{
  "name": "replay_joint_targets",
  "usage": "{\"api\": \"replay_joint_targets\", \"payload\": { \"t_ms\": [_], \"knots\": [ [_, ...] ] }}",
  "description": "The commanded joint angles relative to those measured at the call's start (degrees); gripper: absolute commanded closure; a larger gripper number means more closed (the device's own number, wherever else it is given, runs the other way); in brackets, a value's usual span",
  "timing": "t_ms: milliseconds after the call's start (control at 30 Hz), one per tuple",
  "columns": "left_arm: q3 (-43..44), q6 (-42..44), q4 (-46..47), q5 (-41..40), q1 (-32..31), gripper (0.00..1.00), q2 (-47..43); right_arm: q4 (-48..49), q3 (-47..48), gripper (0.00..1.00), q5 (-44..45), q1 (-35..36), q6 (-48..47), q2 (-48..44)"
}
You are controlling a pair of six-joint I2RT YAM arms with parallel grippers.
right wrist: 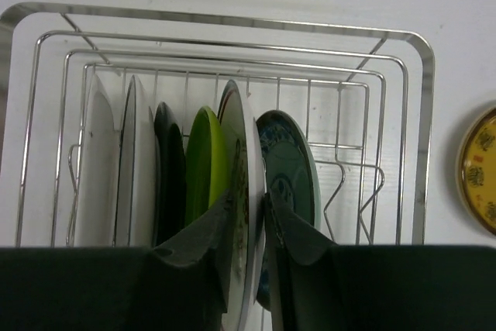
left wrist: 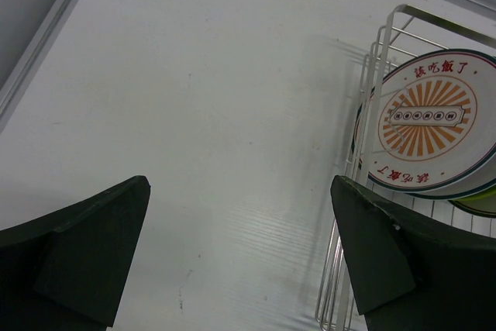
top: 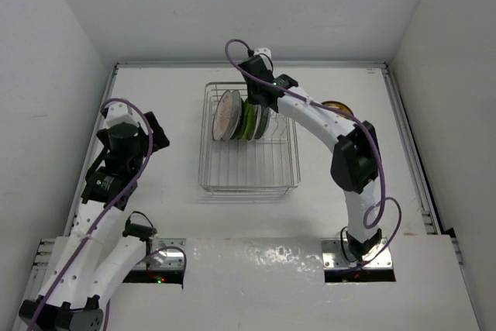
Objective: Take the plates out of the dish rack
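The silver wire dish rack (right wrist: 232, 17) holds several plates on edge: two white ones at the left (right wrist: 101, 160), a dark one (right wrist: 170, 160), a lime green one (right wrist: 205, 153), a pale patterned plate (right wrist: 246, 129) and a blue-green one (right wrist: 294, 168). My right gripper (right wrist: 249, 196) reaches into the rack from above, with one finger pressed on each face of the pale patterned plate's rim. In the top view it sits over the plate row (top: 240, 114). My left gripper (left wrist: 240, 253) hangs wide open over bare table, left of the rack (left wrist: 364, 114), facing the white plate with red marks (left wrist: 430, 118).
A yellow-gold plate (right wrist: 480, 172) lies flat on the table right of the rack, also seen in the top view (top: 337, 106). The front half of the rack (top: 248, 168) holds only upright tines. White walls close in the table on three sides.
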Motion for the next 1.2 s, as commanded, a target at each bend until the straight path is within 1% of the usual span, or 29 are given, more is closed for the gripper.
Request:
{"api": "replay_joint_targets", "payload": {
  "t_ms": [0, 33, 67, 200, 333, 367, 400, 433, 500, 667, 800, 867, 933, 967, 1033, 1067, 1133, 1167],
  "knots": [
    [0.82, 0.77, 2.18, 0.55, 0.57, 0.00, -0.59, -5.88, 6.68, 0.80, 7.88, 1.65, -0.79, 2.84],
    [0.82, 0.77, 2.18, 0.64, 0.57, 0.00, -0.68, -6.85, 8.00, 0.86, 8.93, 2.18, -0.79, 3.37],
    [0.82, 0.77, 2.26, 0.64, 0.66, 0.00, -0.77, -7.20, 8.45, 0.87, 10.51, 2.27, -0.88, 4.16],
    [0.82, 0.77, 2.26, 0.82, 0.57, 0.00, -1.03, -8.79, 10.21, 0.88, 12.98, 2.97, -1.58, 6.18],
    [0.74, 0.77, 2.35, 0.90, 0.57, 0.00, -1.30, -8.36, 8.37, 0.87, 14.30, 3.15, -1.59, 5.93],
    [0.82, 0.77, 2.35, 0.90, 0.57, 0.00, -1.30, -8.26, 7.84, 0.90, 14.48, 3.15, -1.59, 5.92],
    [0.82, 0.86, 2.35, 0.90, 0.57, 0.00, -1.30, -8.35, 7.92, 0.97, 14.83, 3.33, -1.59, 5.92],
    [0.82, 0.86, 2.35, 0.90, 0.57, 0.00, -1.30, -8.70, 8.53, 1.00, 15.79, 3.50, -1.32, 6.01],
    [0.82, 0.86, 2.35, 0.82, 0.57, 0.00, -1.21, -8.96, 9.67, 1.00, 16.32, 3.85, -1.58, 6.10],
    [0.82, 0.77, 2.26, 0.38, 0.57, 0.00, -1.38, -12.21, 16.44, 1.00, 17.99, 4.03, -2.02, 7.06],
    [0.82, 0.69, 2.26, 0.20, 0.57, 0.00, -1.21, -13.62, 20.92, 1.00, 20.45, 4.12, -4.21, 6.28],
    [0.82, 0.69, 2.26, 0.11, 0.57, 0.00, -1.03, -14.85, 23.56, 1.00, 22.56, 3.94, -5.71, 4.70],
    [0.82, 0.69, 2.18, -0.06, 0.57, 0.00, -0.94, -15.03, 23.49, 1.00, 23.79, 3.77, -6.59, 2.33],
    [0.82, 0.69, 2.09, -0.15, 0.57, 0.00, -0.86, -15.03, 22.78, 1.00, 24.32, 3.33, -7.38, -0.81],
    [0.82, 0.60, 2.09, -0.24, 0.57, 0.00, -0.94, -15.03, 18.66, 1.00, 24.50, 2.63, -7.74, -4.87],
    [0.82, 0.60, 2.09, -0.41, 0.57, 0.00, -0.94, -14.94, 16.82, 1.00, 24.59, 1.75, -7.91, -9.67],
    [0.82, 0.60, 2.09, -0.42, 0.66, 0.00, -1.03, -13.81, 9.10, 1.00, 24.32, 0.44, -7.91, -15.40],
    [0.82, 0.60, 2.09, -0.33, 0.57, 0.00, -1.03, -11.62, 6.11, 1.00, 24.06, -0.10, -8.44, -21.87]
  ]
}}
